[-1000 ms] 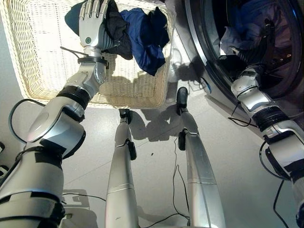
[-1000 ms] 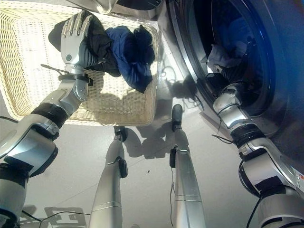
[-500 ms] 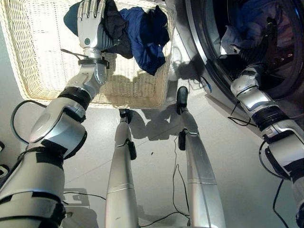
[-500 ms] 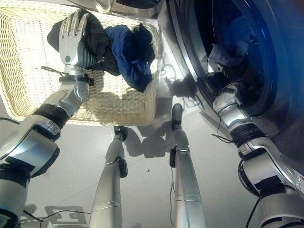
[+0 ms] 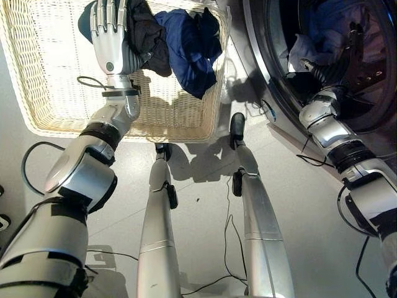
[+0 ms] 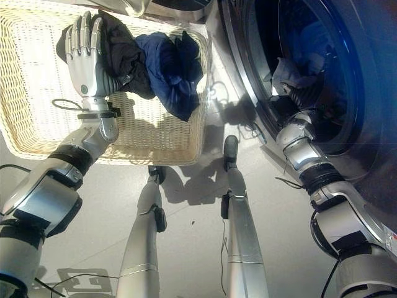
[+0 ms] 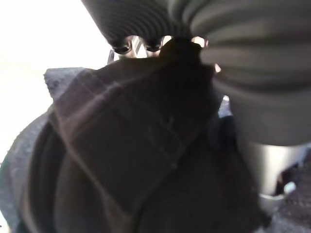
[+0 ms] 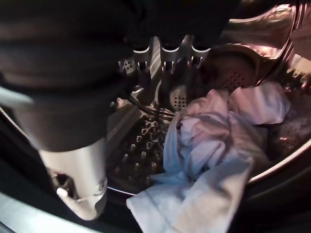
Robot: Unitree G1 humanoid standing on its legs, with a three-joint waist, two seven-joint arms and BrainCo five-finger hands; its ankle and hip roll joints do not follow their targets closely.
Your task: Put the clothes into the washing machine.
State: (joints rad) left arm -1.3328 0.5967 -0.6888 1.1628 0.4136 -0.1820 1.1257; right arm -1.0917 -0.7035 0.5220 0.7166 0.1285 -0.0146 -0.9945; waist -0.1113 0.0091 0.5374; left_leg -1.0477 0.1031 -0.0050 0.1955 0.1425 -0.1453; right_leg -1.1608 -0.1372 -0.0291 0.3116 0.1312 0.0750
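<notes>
Clothes (image 5: 186, 43) sit bunched at the basket's (image 5: 49, 93) far corner beside the washer (image 6: 248, 93), an easy reach; the blue piece's long axis runs toward the near rim. Left hand (image 5: 108, 34) lies flat on the dark garment (image 6: 124, 49), fingers straight, gripping nothing. Left wrist view: dark cloth under the palm. Right wrist view: right hand (image 8: 163, 56) inside the drum, apparently relaxed and empty, a pale garment (image 8: 214, 145) already loaded.

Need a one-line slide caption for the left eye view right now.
Left hand spread flat on dark clothes in the cream wicker basket; right arm reaching into the washing machine drum.
</notes>
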